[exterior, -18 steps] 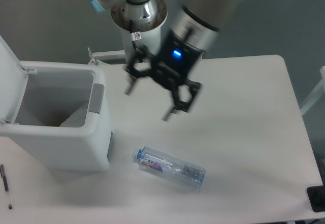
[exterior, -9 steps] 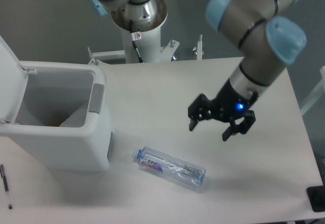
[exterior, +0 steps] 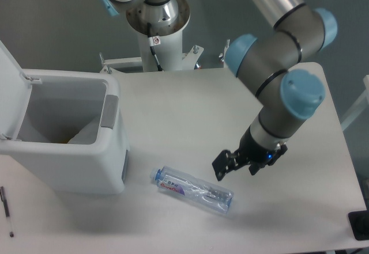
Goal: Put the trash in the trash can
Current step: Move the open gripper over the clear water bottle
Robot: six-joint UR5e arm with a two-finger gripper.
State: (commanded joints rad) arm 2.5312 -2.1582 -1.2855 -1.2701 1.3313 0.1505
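**Item record: bottle, bin and arm on white surface**

Where writing can be sought, only the bottle's label carries any: a blue-and-pink band with red lettering too small to read. No brand can be made out elsewhere.

Containers: one trash can [exterior: 86, 167], large, boxy, white plastic, rounded corners, standing at the left of the surface [exterior: 173, 98]. Its hinged lid [exterior: 11, 90] is raised at the far left edge of view; a grey latch tab [exterior: 109, 111] sits on the right rim. Inside, a pale crumpled shape [exterior: 85, 134] lies against the right wall, possibly paper; its identity cannot be confirmed.

Task item: one clear plastic bottle [exterior: 193, 189], crushed, blue cap pointing left, lying on its side on the surface, right of the trash can and apart from it.

End effector [exterior: 236, 167]: two dark fingers spread apart, holding nothing, positioned well above the bottle; it does not touch the bottle.

Other: a thin black pen [exterior: 6, 209] lies at the lower left edge, in front of the trash can.
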